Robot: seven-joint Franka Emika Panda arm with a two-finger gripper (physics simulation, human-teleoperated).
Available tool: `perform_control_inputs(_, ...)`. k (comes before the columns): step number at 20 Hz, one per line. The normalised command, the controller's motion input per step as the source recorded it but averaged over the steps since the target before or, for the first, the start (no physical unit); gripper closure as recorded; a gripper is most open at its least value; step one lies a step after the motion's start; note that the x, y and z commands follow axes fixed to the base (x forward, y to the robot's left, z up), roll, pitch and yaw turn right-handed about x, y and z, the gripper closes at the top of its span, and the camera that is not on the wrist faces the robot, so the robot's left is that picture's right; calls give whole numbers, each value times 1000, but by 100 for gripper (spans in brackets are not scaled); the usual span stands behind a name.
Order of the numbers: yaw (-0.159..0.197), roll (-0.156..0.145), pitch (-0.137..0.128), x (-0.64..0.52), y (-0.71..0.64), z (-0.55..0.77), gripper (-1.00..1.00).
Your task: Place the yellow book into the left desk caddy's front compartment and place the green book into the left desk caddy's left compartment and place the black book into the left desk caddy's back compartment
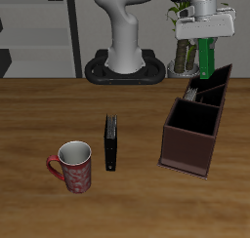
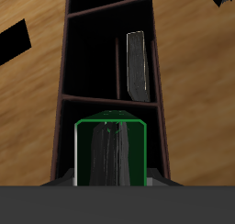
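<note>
My gripper (image 1: pixel 205 39) is shut on the bright green book (image 1: pixel 206 59) and holds it upright above the back end of the maroon-brown left desk caddy (image 1: pixel 186 144). In the wrist view the green book (image 2: pixel 110 152) hangs edge-down from my gripper (image 2: pixel 110 178), over the caddy's (image 2: pixel 108 100) nearest section. The greyish yellow book (image 2: pixel 136 67) stands on edge inside the caddy, against a wall of the section beyond the divider. The black book (image 1: pixel 112 142) stands on edge on the table, apart from the caddy toward the mug.
A red patterned mug (image 1: pixel 73 167) stands near the table's front edge beside the black book. The robot's base (image 1: pixel 125 68) is at the table's back. A potted plant (image 1: pixel 182 57) stands just behind the caddy, close to my gripper.
</note>
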Motion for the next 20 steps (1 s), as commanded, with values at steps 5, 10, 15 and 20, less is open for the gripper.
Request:
perform_control_inputs(5, 7, 13, 27, 111, 39, -133, 100)
perform_control_inputs(10, -5, 12, 16, -3, 59, -103, 100)
perform_control_inputs(15, 2, 18, 38, 67, 48, -173, 100)
perform_control_inputs(20, 6, 12, 36, 52, 24, -190, 100)
